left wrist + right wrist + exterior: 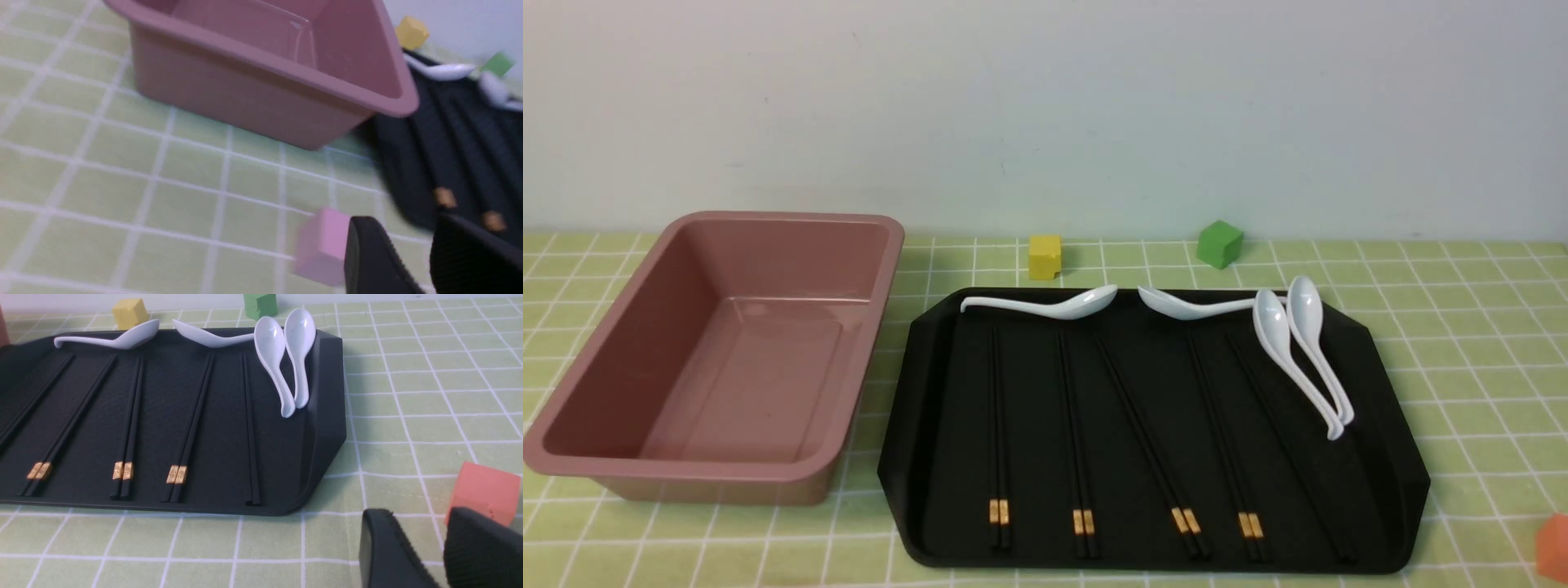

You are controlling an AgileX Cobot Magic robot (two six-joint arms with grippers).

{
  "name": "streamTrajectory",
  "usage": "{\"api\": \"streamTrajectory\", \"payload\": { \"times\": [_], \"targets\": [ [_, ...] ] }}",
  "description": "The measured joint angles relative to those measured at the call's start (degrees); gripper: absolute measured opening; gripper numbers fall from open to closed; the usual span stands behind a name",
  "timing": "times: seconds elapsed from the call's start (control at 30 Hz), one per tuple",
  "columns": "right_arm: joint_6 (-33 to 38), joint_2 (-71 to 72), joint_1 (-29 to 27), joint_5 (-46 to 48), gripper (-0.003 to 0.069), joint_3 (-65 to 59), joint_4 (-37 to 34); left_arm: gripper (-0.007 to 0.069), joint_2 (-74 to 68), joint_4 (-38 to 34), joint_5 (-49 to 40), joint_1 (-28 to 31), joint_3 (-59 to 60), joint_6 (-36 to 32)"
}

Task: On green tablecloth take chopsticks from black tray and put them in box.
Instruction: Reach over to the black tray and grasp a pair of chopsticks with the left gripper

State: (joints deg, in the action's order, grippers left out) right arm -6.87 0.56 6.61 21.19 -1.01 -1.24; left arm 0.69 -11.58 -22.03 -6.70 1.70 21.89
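The black tray (1396, 457) lies on the green tablecloth (1462, 327), right of centre. Several pairs of black chopsticks (1078, 441) with gold bands lie lengthwise in it; they also show in the right wrist view (128, 416). The pink box (621, 327) stands empty to the tray's left and fills the top of the left wrist view (253, 85). Neither gripper shows in the front view. My left gripper (402, 232) is open and empty, low over the cloth near the tray's near left corner (408, 196). My right gripper (419, 526) is open and empty over the cloth, off the tray's near right corner (322, 457).
Several white spoons (1298, 343) lie along the tray's far edge and right side. A yellow cube (1045, 256) and a green cube (1219, 243) sit behind the tray. An orange cube (484, 492) sits by my right gripper. A pink cube (322, 245) sits by my left gripper.
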Motion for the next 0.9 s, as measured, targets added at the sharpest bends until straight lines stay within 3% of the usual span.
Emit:
{"api": "streamTrajectory", "payload": {
  "times": [0.07, 0.1, 0.2, 0.23, 0.3, 0.7, 0.8, 0.9],
  "targets": [
    [0.0, 0.0, 0.0, 0.0, 0.024, 0.0, 0.0, 0.0238, 0.0, -6.2, 0.0, 0.0, 0.0, 4.7],
    [0.0, 0.0, 0.0, 0.0, 0.024, 0.0, 0.0, 0.0238, 0.0, -15.3, 0.0, 0.0, 0.0, 10.4],
    [0.0, 0.0, 0.0, 0.0, 0.024, 0.0, 0.0, 0.0238, 0.0, -26.7, 0.2, 0.0, 0.0, 18.5],
    [0.0, 0.0, 0.0, 0.0, 0.024, 0.0, 0.0, 0.0238, 0.0, -34.0, 0.6, 0.0, 0.0, 21.9],
    [0.0, 0.0, 0.0, 0.0, 0.024, 0.0, 0.0, 0.0238, 0.0, -38.6, 1.2, 0.0, 0.0, 23.5],
    [0.0, 0.0, 0.0, 0.0, 0.024, 0.0, 0.0, 0.0237, 0.0, -48.3, 10.7, 0.0, -1.0, 23.8],
    [0.0, 0.0, 0.0, 0.0, 0.024, 0.0, 0.0, 0.0181, -0.1, -47.4, 12.1, 0.0, -9.6, 15.2],
    [0.0, 0.0, 0.0, 0.0, 0.024, 0.0, 0.0, 0.0069, -4.3, -44.2, 11.0, 0.0, -19.7, 5.5]
  ]
}}
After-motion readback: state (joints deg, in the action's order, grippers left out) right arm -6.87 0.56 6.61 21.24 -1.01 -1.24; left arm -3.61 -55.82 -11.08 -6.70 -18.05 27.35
